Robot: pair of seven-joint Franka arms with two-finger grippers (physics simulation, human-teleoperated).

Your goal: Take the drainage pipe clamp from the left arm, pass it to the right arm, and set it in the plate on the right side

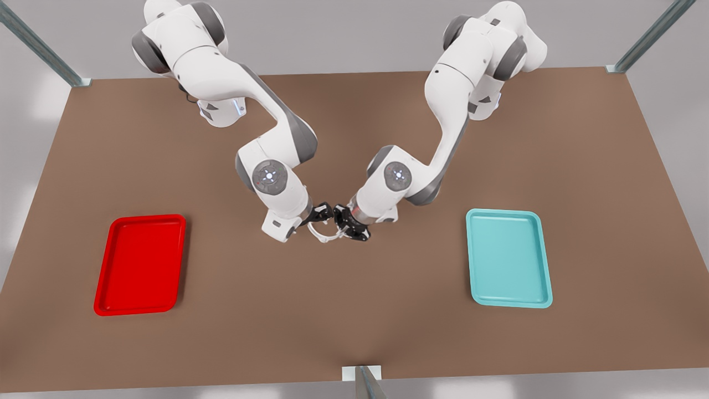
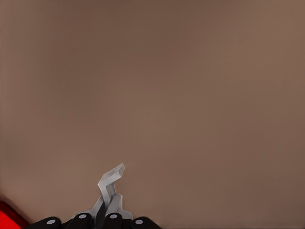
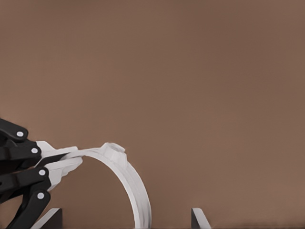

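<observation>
— What is cut off or hard to read?

— In the left wrist view the left gripper (image 2: 108, 221) is cropped at the lower edge, so just the finger ends show. The drainage pipe clamp (image 2: 110, 177) is seen almost edge-on there, a small bent white piece. A sliver of the red tray (image 2: 8, 218) sits in the lower left corner. In the front view the two black grippers crowd together at centre, and their fingers are hard to separate.

— Who has the clamp?

— The left gripper is pinched on one tabbed end. The right wrist view shows this at its left edge. The white arc curves from there down to that frame's lower edge, above the brown table (image 1: 354, 332).

— And the right gripper (image 1: 320, 213)?

— Its fingertips (image 3: 199, 217) are spread wide, one on each side of the arc — not touching it as far as I can see.

— The arms' pose?

— Both reach down from the upper edge with bent elbows, wrists angled toward each other. The red tray lies lower left, a teal tray (image 1: 471, 260) lower right, both well apart from the clamp.
</observation>
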